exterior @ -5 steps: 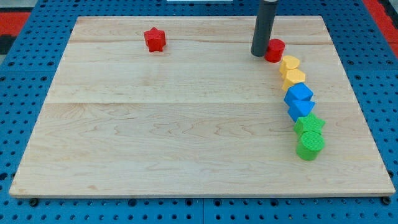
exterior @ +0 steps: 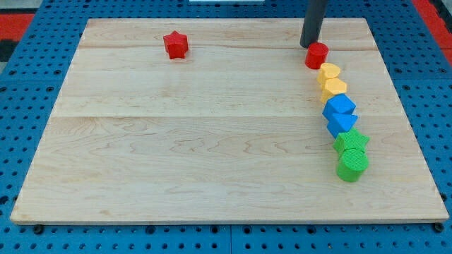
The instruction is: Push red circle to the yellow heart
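Observation:
The red circle (exterior: 316, 55) sits near the board's top right, just above and to the left of the yellow heart (exterior: 329, 72), nearly touching it. A second yellow block (exterior: 333, 89) lies right below the heart. My tip (exterior: 309, 45) is at the top edge of the red circle, slightly to its left, touching or almost touching it. The rod rises out of the view's top.
Below the yellow blocks a column runs down the right side: two blue blocks (exterior: 340, 107) (exterior: 342, 124), a green star (exterior: 351, 141) and a green circle (exterior: 352, 165). A red star (exterior: 175, 45) sits at the top left. The wooden board (exterior: 212, 141) lies on a blue pegboard.
My tip has moved from the red circle's left side up and to the right, to its top edge. The red circle has barely shifted.

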